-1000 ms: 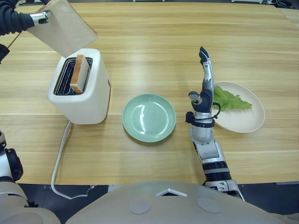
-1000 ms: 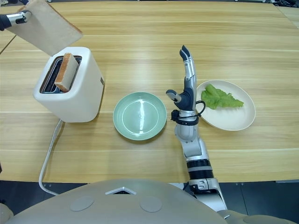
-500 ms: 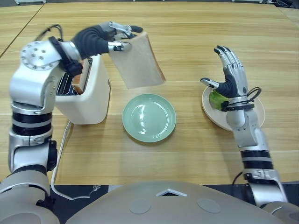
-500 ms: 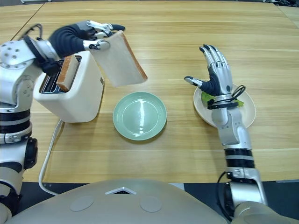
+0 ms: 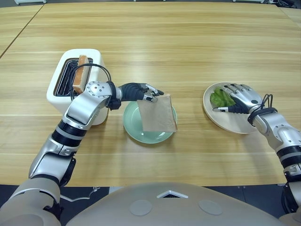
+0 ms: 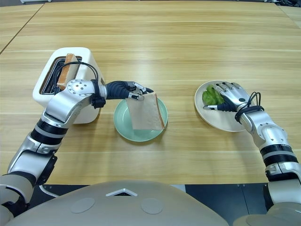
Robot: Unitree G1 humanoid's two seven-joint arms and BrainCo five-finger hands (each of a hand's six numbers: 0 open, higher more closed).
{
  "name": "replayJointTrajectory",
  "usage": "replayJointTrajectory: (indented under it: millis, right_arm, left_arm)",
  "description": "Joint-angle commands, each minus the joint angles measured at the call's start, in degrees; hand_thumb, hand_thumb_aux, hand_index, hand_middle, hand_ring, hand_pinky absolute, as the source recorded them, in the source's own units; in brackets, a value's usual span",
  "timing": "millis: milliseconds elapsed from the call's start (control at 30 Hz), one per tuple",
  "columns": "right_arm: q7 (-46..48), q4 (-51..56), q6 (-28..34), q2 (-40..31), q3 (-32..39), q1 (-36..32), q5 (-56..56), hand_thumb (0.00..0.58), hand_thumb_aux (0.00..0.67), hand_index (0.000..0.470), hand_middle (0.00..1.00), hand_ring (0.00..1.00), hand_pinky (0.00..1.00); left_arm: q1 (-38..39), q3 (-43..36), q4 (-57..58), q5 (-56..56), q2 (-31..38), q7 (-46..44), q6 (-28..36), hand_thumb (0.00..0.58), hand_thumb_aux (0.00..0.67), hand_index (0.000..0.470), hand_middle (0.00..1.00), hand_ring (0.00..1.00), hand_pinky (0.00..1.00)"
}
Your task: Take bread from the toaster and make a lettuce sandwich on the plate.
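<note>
My left hand (image 5: 139,92) is shut on the top edge of a bread slice (image 5: 157,114), which hangs just over the green plate (image 5: 133,128) in the middle of the table. A second slice (image 5: 81,79) stands in a slot of the white toaster (image 5: 71,81) at the left. On the right, my right hand (image 5: 238,98) lies palm down over the cream plate (image 5: 233,123), its fingers spread above the lettuce leaf (image 5: 219,98). I cannot see whether they touch the leaf.
A black cable of my own (image 6: 84,66) loops over my left forearm. The wooden table stretches wide behind the plates and toaster, and its front edge runs close below both plates.
My left hand carried the bread slice down from above the toaster to just over the green plate. My right hand dropped from upright, fingers raised, to lie flat over the lettuce.
</note>
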Motion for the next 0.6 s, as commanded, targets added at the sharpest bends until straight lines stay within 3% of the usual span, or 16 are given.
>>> replayJointTrajectory:
  millis: [33, 67, 100, 133, 167, 200, 233, 267, 300, 600]
  right_arm:
    - [-0.5, 1.1, 0.5, -0.7, 2.2, -1.4, -0.3, 0.441, 0.342, 0.24, 0.0, 0.0, 0.0]
    - [-0.8, 1.4, 0.6, -0.7, 2.7, -1.7, -0.4, 0.53, 0.473, 0.332, 0.0, 0.0, 0.0]
    - [-1.1, 1.6, 0.8, -0.6, 3.3, -1.9, -0.6, 0.57, 0.581, 0.407, 0.0, 0.0, 0.0]
    - [-1.3, 1.8, 0.9, -0.6, 3.9, -2.0, -0.8, 0.579, 0.638, 0.448, 0.0, 0.0, 0.0]
    - [-1.5, 1.9, 1.1, -0.5, 4.4, -2.1, -0.9, 0.58, 0.67, 0.47, 0.0, 0.0, 0.0]
    - [-1.8, 1.8, 1.2, -0.6, 4.7, -2.1, -0.9, 0.58, 0.67, 0.47, 0.0, 0.0, 0.0]
    - [-2.1, 1.3, 1.2, -0.6, 4.8, -2.0, -0.7, 0.58, 0.67, 0.47, 0.0, 0.0, 0.0]
    - [-2.5, 0.4, 1.3, -0.9, 4.8, -1.7, -0.3, 0.58, 0.67, 0.47, 0.0, 0.0, 0.0]
    - [-3.0, -0.7, 1.3, -1.1, 4.5, -1.5, 0.0, 0.58, 0.67, 0.47, 0.0, 0.0, 0.0]
    - [0.4, -23.8, 1.0, -2.6, -1.8, 4.4, 6.0, 0.58, 0.67, 0.47, 0.0, 0.0, 0.0]
  left_arm:
    - [-0.9, -2.1, 3.5, 4.2, -0.1, 0.6, -2.0, 0.58, 0.67, 0.47, 0.0, 0.0, 0.0]
    - [-0.9, -2.2, 4.1, 4.8, -0.3, 0.6, -2.5, 0.58, 0.67, 0.47, 0.0, 0.0, 0.0]
    - [-1.0, -2.3, 4.7, 5.3, -0.5, 0.6, -2.9, 0.58, 0.657, 0.461, 0.0, 0.0, 0.0]
    - [-1.1, -2.4, 5.2, 5.8, -0.6, 0.6, -3.4, 0.574, 0.602, 0.422, 0.0, 0.0, 0.0]
    - [-1.1, -2.6, 5.8, 6.5, -0.8, 0.6, -4.0, 0.543, 0.502, 0.352, 0.0, 0.0, 0.0]
    - [-1.0, -2.8, 6.4, 7.1, -0.8, 0.5, -4.5, 0.485, 0.399, 0.28, 0.0, 0.0, 0.0]
    - [-1.1, -3.1, 7.0, 8.0, -0.8, 0.7, -5.4, 0.352, 0.25, 0.175, 0.0, 0.0, 0.0]
    - [-1.2, -3.3, 7.6, 8.9, -0.9, 1.0, -6.3, 0.128, 0.079, 0.055, 0.0, 0.0, 0.0]
    - [-1.3, -3.4, 8.1, 9.8, -0.9, 1.2, -7.3, 0.0, 0.0, 0.0, 0.0, 0.0, 0.0]
    - [-5.9, 1.3, 7.8, 15.6, 0.7, 4.1, -14.6, 0.0, 0.0, 0.0, 0.0, 0.0, 0.0]
